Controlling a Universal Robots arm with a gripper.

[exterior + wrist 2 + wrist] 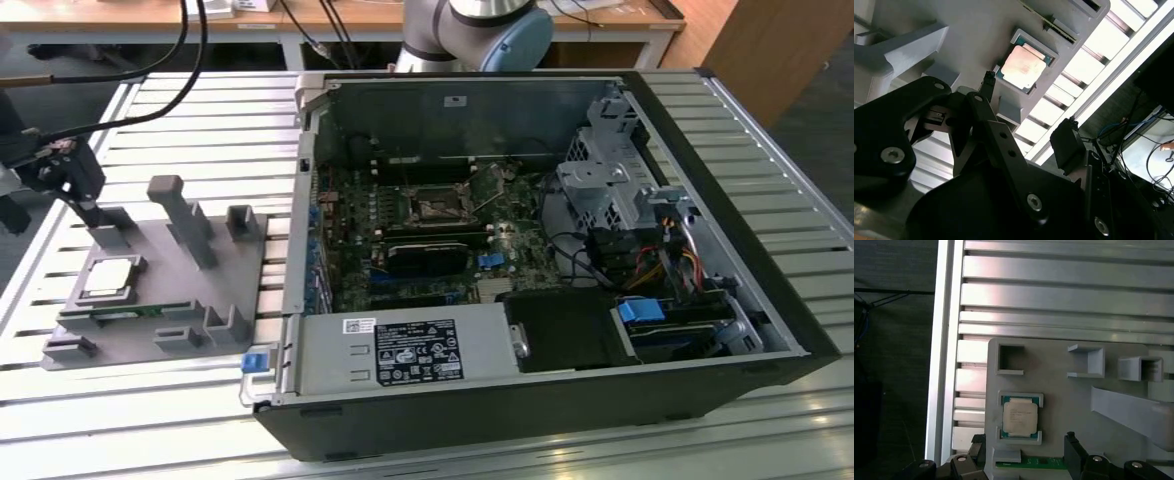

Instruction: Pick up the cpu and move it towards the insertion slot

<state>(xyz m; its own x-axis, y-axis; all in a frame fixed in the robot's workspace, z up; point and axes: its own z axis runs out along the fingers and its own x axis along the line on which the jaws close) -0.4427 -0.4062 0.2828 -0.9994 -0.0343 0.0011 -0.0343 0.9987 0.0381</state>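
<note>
The pick is at its approach: the gripper [1029, 100], wide open and empty, hangs near the cpu [1020, 419], which lies flat in its recess of the grey fixture [1064, 390] by the table's [1054, 290] edge, so closing needs the fingers [1066, 145] astride it.

cpu [1020, 419]: silvery metal top, smooth, with a soft sheen
fixture [1054, 375]: grey plastic, matt
table [1064, 290]: ribbed metal, brushed, glaring in places
gripper [1029, 102]: black, smooth, faintly glossy
screws [1034, 201]: bright metal
insertion slot [437, 208]: dark socket, silvery metal frame
computer case [534, 420]: black matt shell
</note>
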